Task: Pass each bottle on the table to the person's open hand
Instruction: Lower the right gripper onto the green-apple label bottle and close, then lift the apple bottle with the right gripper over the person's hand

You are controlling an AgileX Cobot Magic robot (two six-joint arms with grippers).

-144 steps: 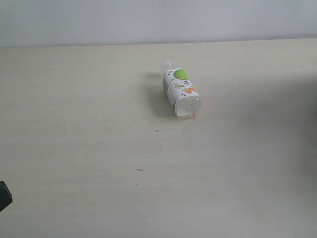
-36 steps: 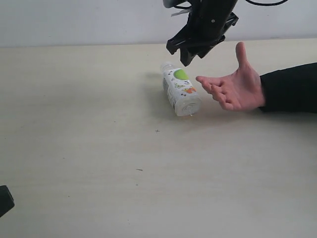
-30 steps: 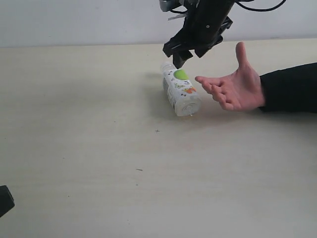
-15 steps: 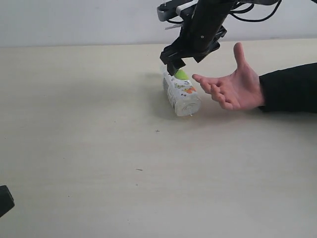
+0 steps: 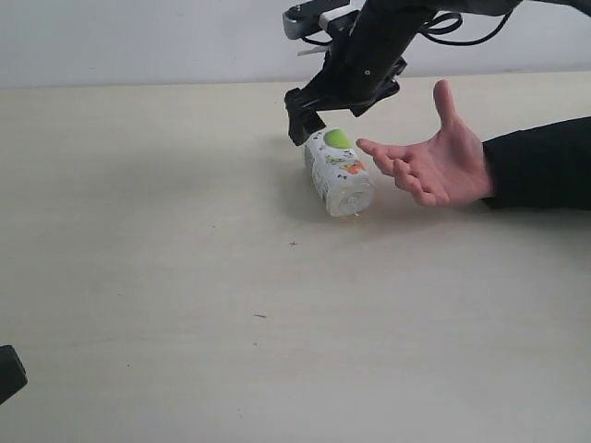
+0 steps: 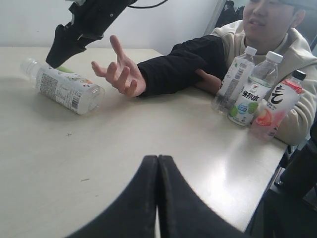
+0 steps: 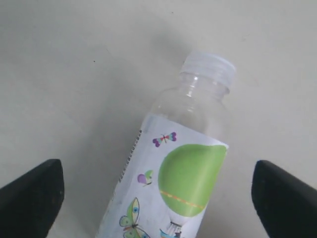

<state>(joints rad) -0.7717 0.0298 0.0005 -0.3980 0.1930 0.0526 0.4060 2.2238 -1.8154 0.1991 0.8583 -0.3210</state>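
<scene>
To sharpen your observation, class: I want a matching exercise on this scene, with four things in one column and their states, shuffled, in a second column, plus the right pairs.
Things
1. fruit-label bottle
2. right gripper
3. left gripper
4. pink-white bottle

States
A. shut, holding nothing
B. standing upright
C. lying on its side on the table
D. open, one finger either side of a bottle

Pairs: 1-C, 2-D, 3-A, 4-B
</scene>
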